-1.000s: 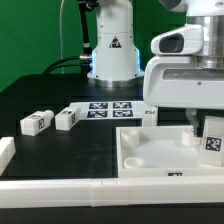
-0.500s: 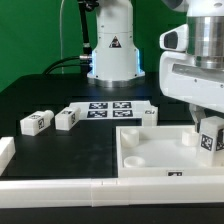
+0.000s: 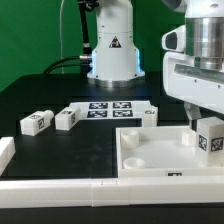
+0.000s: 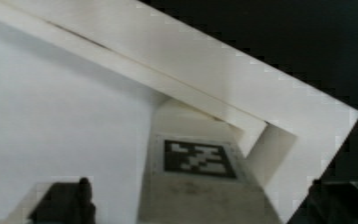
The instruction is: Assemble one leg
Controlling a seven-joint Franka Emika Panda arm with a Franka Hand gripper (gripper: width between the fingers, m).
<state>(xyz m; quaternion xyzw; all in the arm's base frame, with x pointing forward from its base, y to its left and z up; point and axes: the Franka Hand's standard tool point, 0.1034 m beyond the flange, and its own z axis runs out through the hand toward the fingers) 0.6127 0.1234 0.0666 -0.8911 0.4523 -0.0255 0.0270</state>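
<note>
Releasing a small white stubby leg (image 3: 210, 138) with a black-and-white tag, the two-finger gripper (image 3: 203, 127) is opening around it above the 3 o'clock corner of the large white square tray-like panel (image 3: 150, 152). Two similar tagged white blocks (image 3: 52, 121) lie at 9 o'clock.

The black table (image 3: 60, 150) carries two legs (image 3: 37, 122) (image 3: 66, 119), side by side and near the marker board (image 3: 108, 107). A white panel (image 3: 150, 155) lies at the exterior view's right, with a white rail (image 3: 60, 190) along the near edge.
</note>
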